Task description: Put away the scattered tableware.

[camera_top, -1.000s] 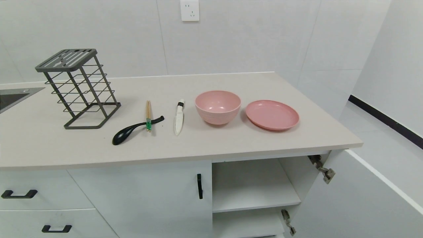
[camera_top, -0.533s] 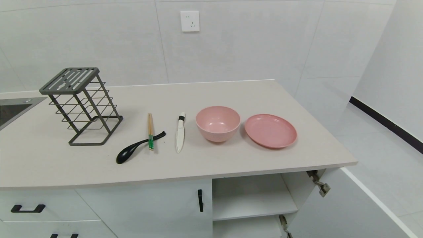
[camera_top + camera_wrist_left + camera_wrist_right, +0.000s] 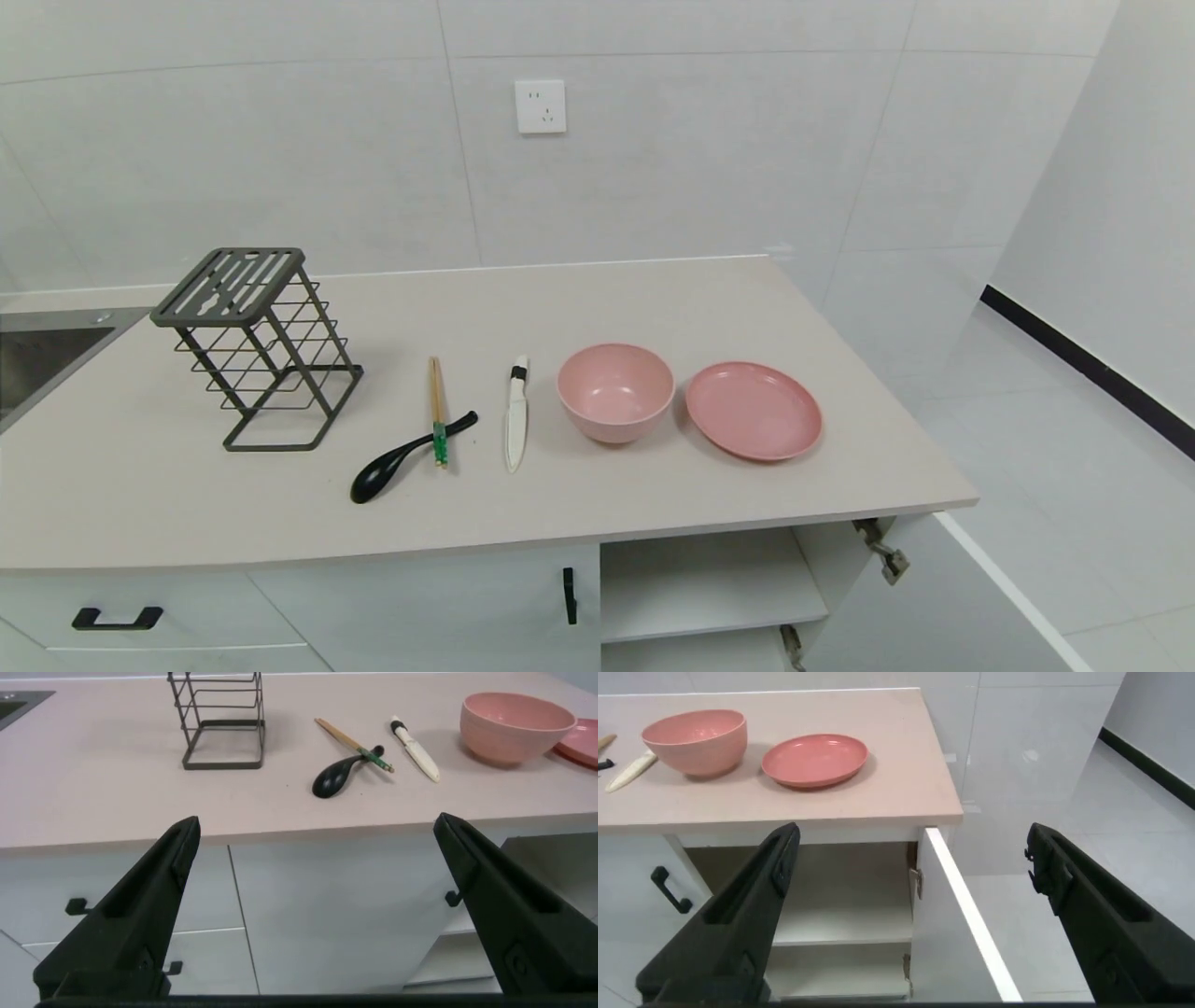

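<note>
**Tableware on the counter, both my pincers empty**

From my head: on the countertop a dark wire rack stands at my left. To its right, in a row, lie a black spoon with chopsticks across its handle, a white knife that seems to be sheathed, an upright pink bowl, and just beside it a pink plate. Below bowl and plate the cupboard stands open.

From my left wrist: my left pincer hangs before the counter's edge, fingers spread wide, holding nothing.

From my right wrist: my right pincer is likewise spread and empty, facing the open cupboard and its door.
</note>
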You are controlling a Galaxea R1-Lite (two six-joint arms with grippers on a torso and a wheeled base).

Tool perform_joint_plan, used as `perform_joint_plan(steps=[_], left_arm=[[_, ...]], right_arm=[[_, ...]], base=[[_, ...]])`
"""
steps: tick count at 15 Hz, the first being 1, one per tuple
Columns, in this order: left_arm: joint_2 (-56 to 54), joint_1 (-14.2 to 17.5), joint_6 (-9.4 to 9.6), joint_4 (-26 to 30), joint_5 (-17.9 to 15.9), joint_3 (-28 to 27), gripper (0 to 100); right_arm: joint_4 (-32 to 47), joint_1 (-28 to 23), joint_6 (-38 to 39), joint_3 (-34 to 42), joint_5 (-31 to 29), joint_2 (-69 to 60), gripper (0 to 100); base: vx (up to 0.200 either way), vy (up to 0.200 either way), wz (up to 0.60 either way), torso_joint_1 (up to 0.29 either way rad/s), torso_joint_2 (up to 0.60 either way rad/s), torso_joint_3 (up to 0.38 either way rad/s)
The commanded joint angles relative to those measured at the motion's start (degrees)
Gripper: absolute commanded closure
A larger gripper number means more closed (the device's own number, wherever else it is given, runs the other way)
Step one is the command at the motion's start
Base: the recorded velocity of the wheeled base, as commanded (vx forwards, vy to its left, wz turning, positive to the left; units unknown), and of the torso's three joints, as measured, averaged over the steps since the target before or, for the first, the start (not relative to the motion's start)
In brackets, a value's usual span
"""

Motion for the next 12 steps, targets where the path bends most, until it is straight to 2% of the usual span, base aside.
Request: perform_joint_plan(steps=[1,9,10,11,12], left_arm=[[0.07,-0.07,-0.02,0.05,-0.02,0.00,0],[0.07,0.01,0.07,-0.04,0.51,0.00,0],[0.07,0.01,0.16,0.05,0.51,0.00,0],[0.07,0.01,0.68,-0.04,0.15,0.00,0],[0.07,0.01,0.68,-0.04,0.15,0.00,0]], right_arm=[[0.00,0.01,0.00,0.00,0.04,-0.02,0],[-1.05,0.01,-2.02,0.00,1.01,-0.02,0],[-4.39,0.01,-1.58,0.00,1.01,-0.02,0],[-12.48,0.01,-1.93,0.00,1.36,-0.02,0],[-14.15,0.01,-1.93,0.00,3.03,-0.02,0]], base=[[0.000,0.000,0.00,0.085,-0.15,-0.076],[0.000,0.000,0.00,0.007,-0.01,-0.004],[0.000,0.000,0.00,0.000,0.00,0.000],[0.000,0.000,0.00,0.000,0.00,0.000],[0.000,0.000,0.00,0.000,0.00,0.000]])
